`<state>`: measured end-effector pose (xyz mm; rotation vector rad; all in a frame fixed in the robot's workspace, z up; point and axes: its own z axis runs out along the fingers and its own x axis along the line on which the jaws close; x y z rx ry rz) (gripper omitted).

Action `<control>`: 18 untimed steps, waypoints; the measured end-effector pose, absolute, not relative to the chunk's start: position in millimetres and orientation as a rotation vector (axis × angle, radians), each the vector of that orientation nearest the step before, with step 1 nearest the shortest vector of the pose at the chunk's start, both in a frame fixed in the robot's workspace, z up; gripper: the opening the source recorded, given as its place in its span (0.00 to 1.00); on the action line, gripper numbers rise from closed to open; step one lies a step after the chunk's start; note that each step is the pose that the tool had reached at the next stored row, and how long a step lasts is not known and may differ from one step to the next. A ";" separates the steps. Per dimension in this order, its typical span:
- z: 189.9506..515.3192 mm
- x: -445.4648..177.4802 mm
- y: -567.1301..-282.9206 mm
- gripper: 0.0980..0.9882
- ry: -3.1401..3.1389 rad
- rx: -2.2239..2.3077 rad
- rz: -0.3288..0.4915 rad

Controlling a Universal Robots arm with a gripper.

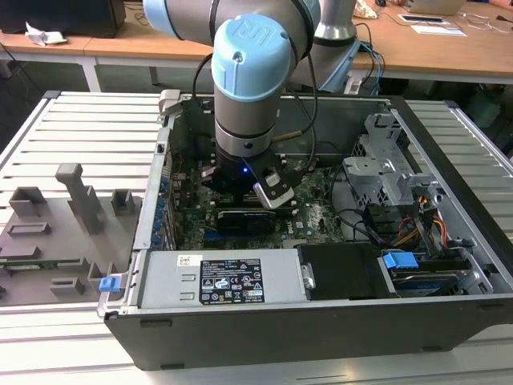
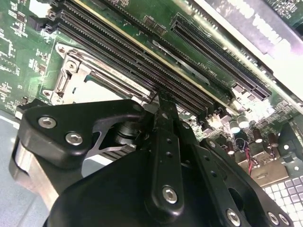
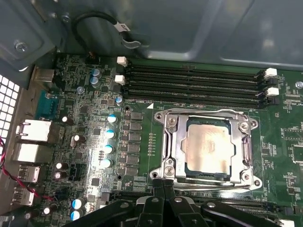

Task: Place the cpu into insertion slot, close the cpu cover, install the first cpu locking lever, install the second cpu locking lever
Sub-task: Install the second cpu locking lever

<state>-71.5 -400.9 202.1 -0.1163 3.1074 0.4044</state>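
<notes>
This is a robotics lab or electronics workshop; an opened desktop computer case [image 1: 321, 273] lies on its side on a slatted pale metal workbench [image 1: 88, 128], its green motherboard [image 1: 317, 210] exposed; a pale blue and grey industrial robot arm [image 1: 252, 72] reaches down into the case from the far side; grey printed fixtures [image 1: 56, 220] holding parts stand on the bench at the exterior view's left; beyond the bench run wooden desks [image 1: 449, 48] carrying papers, cables and a dark monitor; in the first wrist view the motherboard shows rows of capacitors [image 3: 109, 142] and long black memory slots [image 3: 194, 85].
</notes>
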 end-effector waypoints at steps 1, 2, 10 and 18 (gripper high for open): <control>201.6 -71.4 -400.9 0.01 3.107 -0.119 0.405; 201.0 -71.5 -400.9 0.01 3.107 -0.124 0.406; 195.5 -76.1 -400.8 0.01 3.100 -0.169 0.461; 195.0 -77.3 -401.0 0.01 3.095 -0.175 0.467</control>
